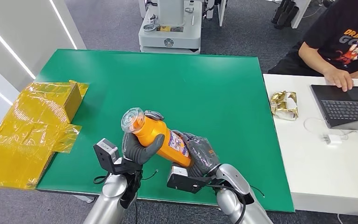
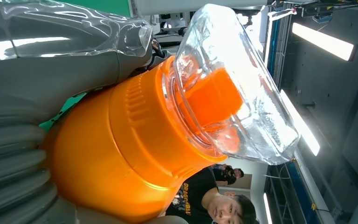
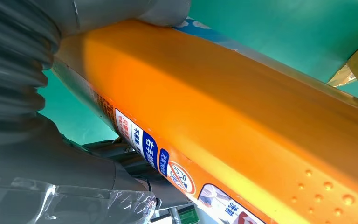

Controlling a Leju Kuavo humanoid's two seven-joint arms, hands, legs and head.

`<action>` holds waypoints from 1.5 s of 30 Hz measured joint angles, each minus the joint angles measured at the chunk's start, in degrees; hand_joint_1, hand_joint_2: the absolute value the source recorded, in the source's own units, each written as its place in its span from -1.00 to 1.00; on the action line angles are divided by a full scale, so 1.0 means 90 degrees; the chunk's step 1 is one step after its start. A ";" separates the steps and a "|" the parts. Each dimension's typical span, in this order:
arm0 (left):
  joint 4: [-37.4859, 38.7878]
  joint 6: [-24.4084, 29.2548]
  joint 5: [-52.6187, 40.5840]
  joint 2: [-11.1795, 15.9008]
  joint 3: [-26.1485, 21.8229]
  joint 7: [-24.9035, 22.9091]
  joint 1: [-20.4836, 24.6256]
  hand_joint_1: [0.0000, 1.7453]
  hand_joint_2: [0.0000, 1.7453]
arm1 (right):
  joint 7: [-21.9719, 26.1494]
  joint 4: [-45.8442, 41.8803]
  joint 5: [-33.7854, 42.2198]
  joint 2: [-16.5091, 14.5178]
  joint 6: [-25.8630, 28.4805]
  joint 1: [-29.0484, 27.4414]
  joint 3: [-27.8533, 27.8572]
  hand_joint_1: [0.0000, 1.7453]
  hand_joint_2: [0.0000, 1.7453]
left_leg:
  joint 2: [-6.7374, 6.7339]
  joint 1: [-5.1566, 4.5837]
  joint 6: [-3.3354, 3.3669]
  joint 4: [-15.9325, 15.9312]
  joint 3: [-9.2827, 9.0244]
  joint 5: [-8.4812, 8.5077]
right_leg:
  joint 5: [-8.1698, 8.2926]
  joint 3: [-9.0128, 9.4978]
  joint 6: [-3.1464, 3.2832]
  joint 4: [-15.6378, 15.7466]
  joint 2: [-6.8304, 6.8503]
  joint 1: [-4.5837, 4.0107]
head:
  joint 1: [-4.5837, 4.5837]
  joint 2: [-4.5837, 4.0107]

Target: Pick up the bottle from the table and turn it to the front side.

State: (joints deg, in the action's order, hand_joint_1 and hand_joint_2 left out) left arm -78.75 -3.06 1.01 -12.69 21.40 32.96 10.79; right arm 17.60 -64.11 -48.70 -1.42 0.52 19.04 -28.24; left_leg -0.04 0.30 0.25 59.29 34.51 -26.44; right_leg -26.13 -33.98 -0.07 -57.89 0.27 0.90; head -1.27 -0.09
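The orange bottle lies tilted above the near edge of the green table, held off the surface by both hands, its clear domed cap pointing up and to the left and its base lower on the right. Through the cap, the left wrist view shows an orange nozzle inside; what the bottle itself contains cannot be told. A printed label runs along its side, and the right wrist view shows that label on the underside edge of the body. The left hand wraps its fingers around the shoulder just below the cap, and the right hand grips the lower end. Both silver arms come up from below and bend inward toward each other. On the left of the table sits a cardboard box amid crinkled yellow film. To the right stands a white desk with a laptop, a gold foil packet and a white charger; a person in a black shirt sits there. A grey machine base stands on the carpet beyond.
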 joint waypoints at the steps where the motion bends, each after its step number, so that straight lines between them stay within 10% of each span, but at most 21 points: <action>1: 0.0000 0.0000 0.0000 0.0000 0.0000 0.0000 0.0000 0.22 1.00 | 0.0001 0.0000 0.0000 0.0000 0.0000 0.0000 0.0000 1.00 1.00 | 0.0000 0.0000 0.0000 0.0000 0.0000 0.0000 | 0.0000 0.0000 0.0000 0.0000 0.0000 0.0000 | 0.0000 0.0000; 45: 0.0000 0.0000 -0.0008 -0.0001 0.0000 0.0000 0.0000 0.22 1.00 | 0.0001 0.0000 0.0000 0.0000 0.0000 0.0000 0.0000 1.00 1.00 | 0.0000 0.0000 0.0000 0.0000 0.0000 0.0000 | 0.0000 0.0000 0.0000 0.0000 0.0000 0.0000 | 0.0000 0.0000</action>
State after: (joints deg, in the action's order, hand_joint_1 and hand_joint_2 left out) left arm -78.75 -3.06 0.93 -12.70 21.40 32.96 10.79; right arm 17.61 -64.11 -48.70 -1.42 0.52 19.04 -28.24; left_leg -0.04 0.30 0.25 59.29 34.51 -26.44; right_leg -26.13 -33.98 -0.07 -57.89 0.27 0.90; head -1.27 -0.09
